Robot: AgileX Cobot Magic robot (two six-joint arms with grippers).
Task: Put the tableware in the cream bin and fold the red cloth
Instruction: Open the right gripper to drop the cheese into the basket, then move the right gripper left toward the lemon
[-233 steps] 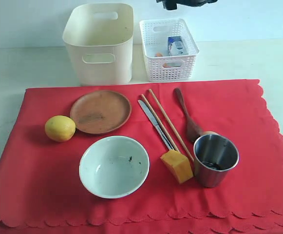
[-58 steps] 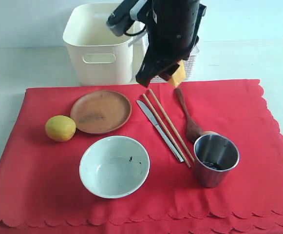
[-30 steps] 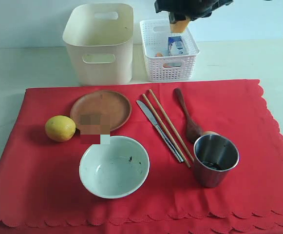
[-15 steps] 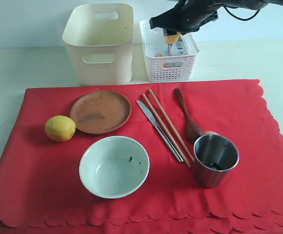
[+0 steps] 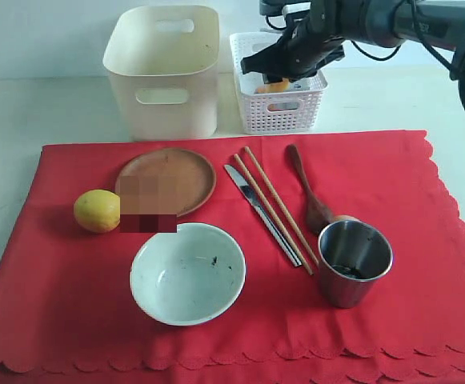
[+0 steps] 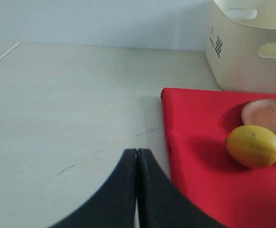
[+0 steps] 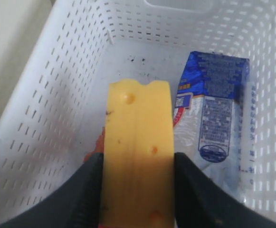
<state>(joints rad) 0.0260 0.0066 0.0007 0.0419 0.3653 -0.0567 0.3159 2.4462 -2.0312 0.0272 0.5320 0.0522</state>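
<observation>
right fingers [image 7: 85,194]: clamped on yellow cheese block [image 7: 137,152], inside white basket [image 7: 57,95].
left fingers [image 6: 118,194]: together, beside red cloth [image 6: 199,190] edge.
bowl [image 5: 187,272]: lay well apart from both; likely fragile, slippery; take by rim.

Pale cream tabletop [image 6: 57,95], faint scuff marks [image 6: 67,168] just beside the left gripper [image 6: 137,156]. Plain pale blue wall [image 6: 104,19] beyond it. Soft even light.

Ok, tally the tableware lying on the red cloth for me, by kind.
Plate: 1
Bowl: 1
Cup: 1
Knife: 1
Spoon: 1
Chopsticks: 2
Total: 7
</observation>
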